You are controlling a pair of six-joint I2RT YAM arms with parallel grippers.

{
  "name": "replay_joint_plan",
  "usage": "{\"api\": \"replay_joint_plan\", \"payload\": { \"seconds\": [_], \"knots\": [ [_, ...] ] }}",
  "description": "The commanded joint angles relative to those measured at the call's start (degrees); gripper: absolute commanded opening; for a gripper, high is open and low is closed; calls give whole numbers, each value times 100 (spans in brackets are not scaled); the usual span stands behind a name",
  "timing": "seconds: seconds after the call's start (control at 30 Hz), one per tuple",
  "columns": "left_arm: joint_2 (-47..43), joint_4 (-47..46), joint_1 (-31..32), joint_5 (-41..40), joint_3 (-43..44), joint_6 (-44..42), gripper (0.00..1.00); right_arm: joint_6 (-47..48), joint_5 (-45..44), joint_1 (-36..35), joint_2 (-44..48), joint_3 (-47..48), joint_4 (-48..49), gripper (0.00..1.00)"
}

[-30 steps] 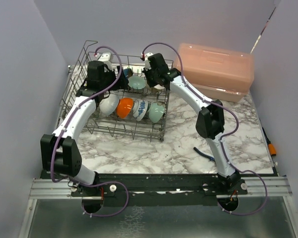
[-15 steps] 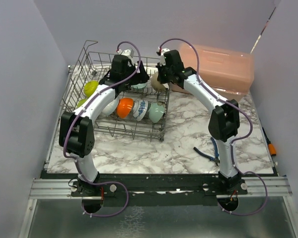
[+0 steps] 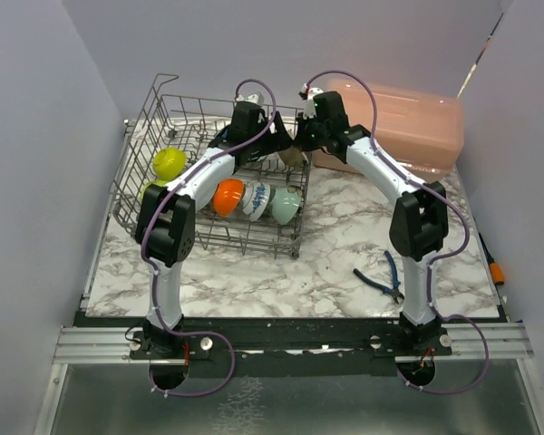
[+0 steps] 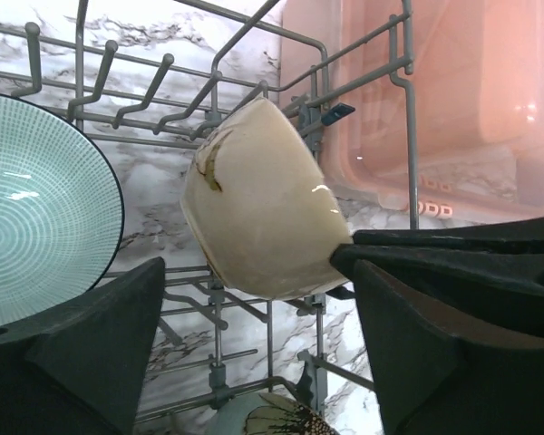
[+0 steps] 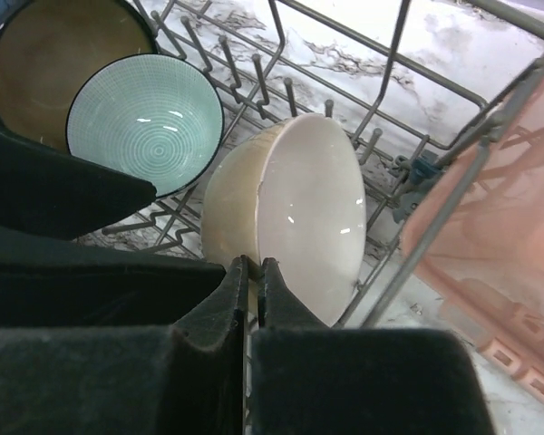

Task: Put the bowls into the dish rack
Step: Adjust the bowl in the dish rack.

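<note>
The grey wire dish rack (image 3: pixel 134 154) stands at the back left. In it stand a lime-yellow bowl (image 3: pixel 170 163), an orange bowl (image 3: pixel 227 197), a blue-patterned bowl (image 3: pixel 257 199) and a pale teal bowl (image 3: pixel 286 206). My right gripper (image 5: pixel 252 268) is shut on the rim of a beige bowl (image 5: pixel 295 213), tilted on edge over the rack's back right corner. My left gripper (image 4: pixel 263 362) is open, and the beige bowl (image 4: pixel 254 208) hangs just ahead of its fingers (image 4: pixel 82 362), untouched. A ribbed teal bowl (image 5: pixel 145 122) and a dark blue bowl (image 5: pixel 45 72) stand beside it.
A pink lidded box (image 3: pixel 399 122) sits just right of the rack's back right corner. Blue-handled pliers (image 3: pixel 381 276) lie on the marble table at the front right. An orange-tipped tool (image 3: pixel 497 270) lies at the right edge. Walls close in on the left, back and right.
My left arm has swung right across the rack, from its back left to the beige bowl. The right gripper has shifted right and back with that bowl.
</note>
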State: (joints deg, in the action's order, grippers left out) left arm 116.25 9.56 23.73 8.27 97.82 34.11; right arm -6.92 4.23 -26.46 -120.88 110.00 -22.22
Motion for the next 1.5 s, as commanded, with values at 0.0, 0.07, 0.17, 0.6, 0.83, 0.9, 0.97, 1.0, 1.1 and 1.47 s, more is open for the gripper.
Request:
{"api": "replay_joint_plan", "payload": {
  "seconds": [0.0, 0.07, 0.17, 0.6, 0.83, 0.9, 0.97, 1.0, 1.1, 1.47],
  "knots": [
    [364, -50, 78, 56, 317, 638, 89, -82, 118, 288, 232, -397, -32, 0],
    [463, -50, 104, -12, 347, 774, 90, -123, 175, 290, 257, -465, 37, 0],
    [628, 73, 146, -56, 451, 876, 92, -134, 244, 299, 234, -469, 34, 0],
    [766, -587, 194, 372, 485, 1620, 98, -106, 1093, 299, 565, -1011, 419, 0],
    [695, -897, 196, 469, 149, 1846, 98, -132, 1408, 299, 785, -1381, 705, 0],
    [746, -892, 200, 486, 125, 1845, 96, -146, 1478, 298, 874, -1466, 807, 1],
    [796, -881, 203, 507, 147, 1817, 92, -160, 1515, 299, 957, -1502, 872, 4],
    [821, -882, 203, 507, 154, 1812, 89, -165, 1503, 299, 1019, -1528, 891, 6],
    [831, -861, 211, 446, 167, 1718, 78, -170, 1406, 303, 1227, -1645, 942, 13],
    [682, -421, 239, 13, 522, 833, 45, -241, 828, 368, 1967, -2146, 759, 24]
  ]
}}
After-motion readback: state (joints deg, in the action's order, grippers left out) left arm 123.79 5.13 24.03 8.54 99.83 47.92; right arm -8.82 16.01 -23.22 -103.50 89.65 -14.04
